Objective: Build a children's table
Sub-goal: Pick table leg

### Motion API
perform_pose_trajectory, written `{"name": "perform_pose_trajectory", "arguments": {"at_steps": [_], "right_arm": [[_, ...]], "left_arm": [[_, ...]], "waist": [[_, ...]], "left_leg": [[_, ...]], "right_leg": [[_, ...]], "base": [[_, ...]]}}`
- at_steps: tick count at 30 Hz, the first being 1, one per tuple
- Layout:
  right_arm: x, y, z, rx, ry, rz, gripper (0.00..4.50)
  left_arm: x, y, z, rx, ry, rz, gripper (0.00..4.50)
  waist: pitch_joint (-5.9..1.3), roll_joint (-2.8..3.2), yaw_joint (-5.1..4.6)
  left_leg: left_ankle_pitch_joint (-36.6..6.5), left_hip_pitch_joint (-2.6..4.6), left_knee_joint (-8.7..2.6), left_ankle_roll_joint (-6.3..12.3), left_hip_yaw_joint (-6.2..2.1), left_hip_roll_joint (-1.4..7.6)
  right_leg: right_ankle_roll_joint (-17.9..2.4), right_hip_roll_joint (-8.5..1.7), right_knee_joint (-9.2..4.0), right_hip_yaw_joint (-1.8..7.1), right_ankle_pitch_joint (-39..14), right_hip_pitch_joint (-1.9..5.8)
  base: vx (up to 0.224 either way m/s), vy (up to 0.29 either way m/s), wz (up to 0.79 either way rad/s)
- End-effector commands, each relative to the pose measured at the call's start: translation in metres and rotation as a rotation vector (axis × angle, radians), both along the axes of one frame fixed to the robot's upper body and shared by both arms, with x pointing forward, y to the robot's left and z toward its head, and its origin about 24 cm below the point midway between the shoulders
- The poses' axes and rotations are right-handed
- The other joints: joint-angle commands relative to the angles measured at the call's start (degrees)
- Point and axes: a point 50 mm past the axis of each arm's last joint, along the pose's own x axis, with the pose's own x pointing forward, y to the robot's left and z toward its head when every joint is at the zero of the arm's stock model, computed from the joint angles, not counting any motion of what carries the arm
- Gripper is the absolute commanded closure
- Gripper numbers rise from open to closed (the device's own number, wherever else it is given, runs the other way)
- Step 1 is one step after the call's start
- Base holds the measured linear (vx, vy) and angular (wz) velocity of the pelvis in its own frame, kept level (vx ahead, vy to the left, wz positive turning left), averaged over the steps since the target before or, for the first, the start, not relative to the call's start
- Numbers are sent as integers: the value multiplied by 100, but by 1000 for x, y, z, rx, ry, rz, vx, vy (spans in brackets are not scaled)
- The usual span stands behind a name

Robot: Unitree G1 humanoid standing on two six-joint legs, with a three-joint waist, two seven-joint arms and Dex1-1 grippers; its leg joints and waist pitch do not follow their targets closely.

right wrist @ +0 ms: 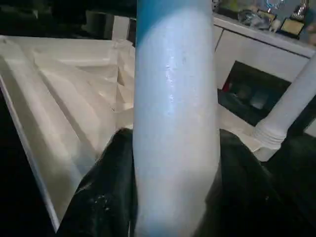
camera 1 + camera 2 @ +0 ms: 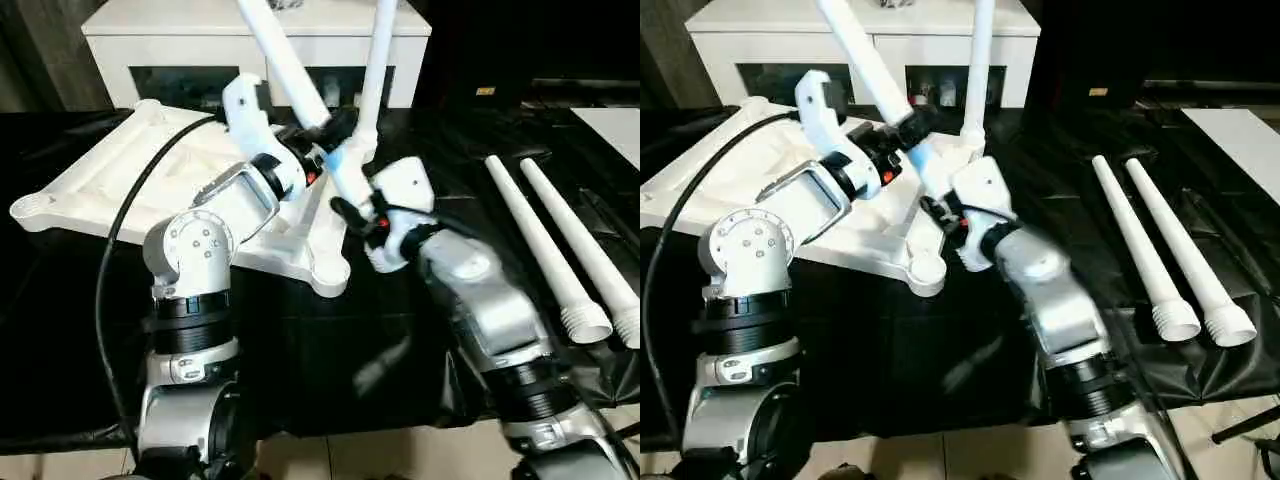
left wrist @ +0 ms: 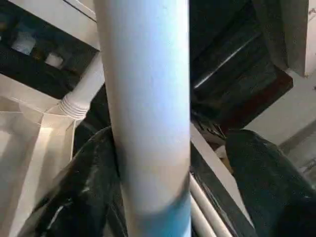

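Over the upturned tabletop (image 2: pixel 110 180): both grippers on one tilted leg (image 2: pixel 290 75).
Right gripper (image 1: pixel 173 163) clamps it; left gripper (image 2: pixel 322 128) stands wider around it, likely steadying it toward a socket.

We see even, fairly bright light from above; the black surface (image 2: pixel 300 370) shows soft sheen and a faint shadow. Up close, the held leg (image 1: pixel 175 123) looks blurred, with a glossy highlight and bluish tint.

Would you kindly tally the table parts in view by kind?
Tabletop: 1
Legs: 4 (one upright in a socket, one held by both grippers, two lying loose)
Total: 5
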Motion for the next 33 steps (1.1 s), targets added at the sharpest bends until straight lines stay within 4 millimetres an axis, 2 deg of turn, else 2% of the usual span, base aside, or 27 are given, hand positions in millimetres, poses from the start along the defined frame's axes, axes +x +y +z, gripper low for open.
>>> {"name": "perform_pose_trajectory", "arguments": {"at_steps": [1, 8, 10, 13, 16, 19, 24, 25, 27, 31, 32, 33], "right_arm": [[0, 7, 3, -13, -22, 30, 268], [2, 13, 8, -7, -67, 44, 268], [2, 13, 8, -8, -70, 48, 268], [1, 14, 8, -8, -76, 60, 268], [-1, 17, 9, -1, -85, 82, 268], [0, 17, 9, -2, -87, 85, 268], [-1, 19, 11, 9, -100, 99, 268], [-1, 19, 12, 20, -100, 104, 233], [-1, 19, 13, 57, -85, 119, 196], [-3, 17, 18, 135, -42, 156, 166], [-3, 17, 18, 135, -42, 156, 155], [-6, 6, 29, 275, 50, 241, 149]], "left_arm": [[-1, -7, 6, -4, -15, -42, 113], [-3, -11, 3, -6, 6, -54, 167], [-2, -11, 3, -14, 6, -54, 167], [-2, -10, 3, -17, 5, -54, 203], [-2, -10, 3, -21, 1, -61, 213], [-3, -10, 3, -26, -1, -64, 249], [-1, -5, 3, -30, -3, -45, 267], [-1, -4, 3, -31, -5, -46, 268], [-1, -1, 5, -36, -20, -52, 268], [-3, 1, 7, -22, -43, -77, 269], [-3, 1, 7, -22, -43, -77, 269], [-8, 3, 9, 26, -84, -156, 269]], "waist": [[-416, -47, -41], [-416, -50, -51], [-415, -54, -67], [-413, -54, -92], [-418, -52, -121], [-416, -51, -130], [-416, -50, -132], [-417, -46, -129], [-416, -53, -130], [-419, -42, -130], [-419, -63, -126], [-414, -80, -124]], "left_leg": [[-690, 61, -381, 126, -56, 167], [-672, 55, -381, 157, -57, 170], [-672, 55, -380, 166, -57, 169], [-677, 48, -376, 180, -55, 163], [-678, 47, -370, 197, -56, 161], [-672, 50, -371, 217, -56, 164], [-672, 54, -371, 229, -55, 168], [-676, 56, -372, 222, -56, 170], [-674, 50, -371, 244, -53, 164], [-641, 61, -372, 261, -56, 176], [-661, 66, -376, 295, -55, 176], [-679, 76, -375, 329, -49, 166]], "right_leg": [[-840, -394, -403, 281, -972, 313], [-912, -399, -387, 282, -864, 324], [-927, -395, -383, 280, -851, 325], [-933, -398, -388, 281, -876, 329], [-933, -397, -388, 280, -875, 335], [-960, -393, -386, 279, -867, 332], [-995, -394, -383, 279, -841, 328], [-999, -399, -382, 280, -851, 327], [-1003, -398, -379, 284, -837, 331], [-1034, -395, -371, 281, -767, 325], [-1038, -396, -361, 283, -773, 332], [-1024, -383, -366, 282, -783, 335]], "base": [[0, 0, 0], [0, 0, 0], [0, 0, 0], [0, 0, 0], [0, 0, 0], [0, 0, 0], [0, 0, 0], [0, 0, 0], [0, 0, 0], [0, 0, 0], [0, 0, 0], [0, 0, 0]]}}
